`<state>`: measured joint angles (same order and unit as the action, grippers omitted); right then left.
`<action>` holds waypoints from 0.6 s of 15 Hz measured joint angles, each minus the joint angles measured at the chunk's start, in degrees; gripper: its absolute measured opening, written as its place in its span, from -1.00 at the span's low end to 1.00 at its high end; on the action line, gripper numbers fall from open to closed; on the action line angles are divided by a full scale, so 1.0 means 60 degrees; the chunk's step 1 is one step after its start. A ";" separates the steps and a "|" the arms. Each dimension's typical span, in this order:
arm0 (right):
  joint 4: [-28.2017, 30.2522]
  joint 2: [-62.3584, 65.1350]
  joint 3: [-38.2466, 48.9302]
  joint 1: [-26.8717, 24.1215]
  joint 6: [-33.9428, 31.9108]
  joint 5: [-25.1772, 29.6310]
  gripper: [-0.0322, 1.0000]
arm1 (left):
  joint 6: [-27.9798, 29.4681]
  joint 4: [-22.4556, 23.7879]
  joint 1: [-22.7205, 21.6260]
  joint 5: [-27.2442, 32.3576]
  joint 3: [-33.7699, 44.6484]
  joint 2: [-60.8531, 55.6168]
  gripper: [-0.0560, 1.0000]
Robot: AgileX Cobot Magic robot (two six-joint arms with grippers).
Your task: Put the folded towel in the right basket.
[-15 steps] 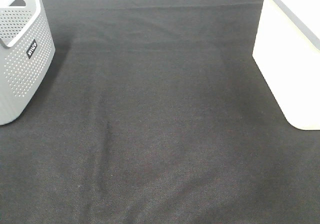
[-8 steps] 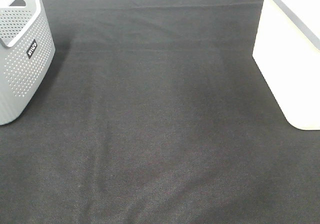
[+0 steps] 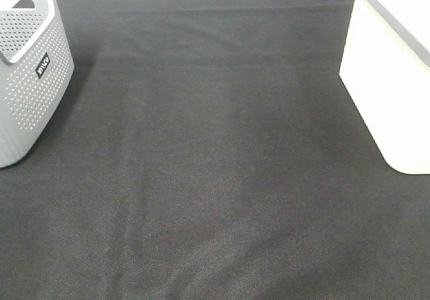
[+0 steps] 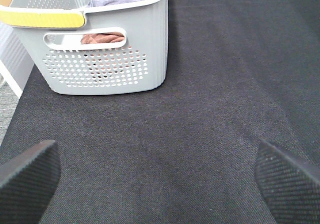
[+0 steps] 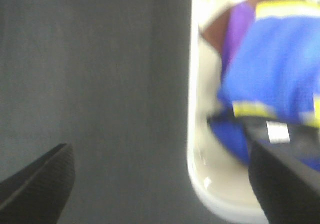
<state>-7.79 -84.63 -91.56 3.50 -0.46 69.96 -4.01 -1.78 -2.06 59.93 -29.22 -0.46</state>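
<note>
Grey perforated basket [image 3: 27, 78], upper left of frame, bears a small black label, lettering unreadable. Left gripper [image 4: 160, 179] and right gripper [image 5: 160, 184] both spread wide, empty. Blue towel [image 5: 270, 78] lies in white basket [image 5: 192, 149].

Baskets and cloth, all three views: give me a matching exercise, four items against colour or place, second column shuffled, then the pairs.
Items
1. perforated basket
2. white basket
3. blue towel
4. tablecloth

Descriptions
A. black, spread under both baskets
B. grey, at the left edge of the high view
C. smooth-walled, at the right edge of the high view
D. lying inside the white basket, with yellow stripes

Pairs: 1-B, 2-C, 3-D, 4-A
</note>
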 joint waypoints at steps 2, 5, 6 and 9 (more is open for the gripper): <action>0.0019 0.0793 0.0840 0.0000 -0.0019 -0.0048 0.81 | 0.0000 0.0000 0.0000 0.0000 0.0000 0.0000 0.98; 0.0048 0.3361 0.3428 0.0000 -0.0105 -0.0497 0.81 | 0.0000 0.0000 0.0000 0.0000 0.0000 0.0000 0.98; 0.0095 0.4116 0.4173 0.0000 -0.0105 -0.0602 0.81 | 0.0000 0.0000 0.0000 0.0000 0.0000 0.0000 0.98; 0.0382 0.6388 0.6360 0.0000 0.0076 -0.0688 0.81 | 0.0000 0.0000 0.0000 0.0000 0.0000 0.0000 0.98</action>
<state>-5.50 -46.29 -53.40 3.50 0.00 65.83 -4.01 -1.78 -2.06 59.93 -29.22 -0.46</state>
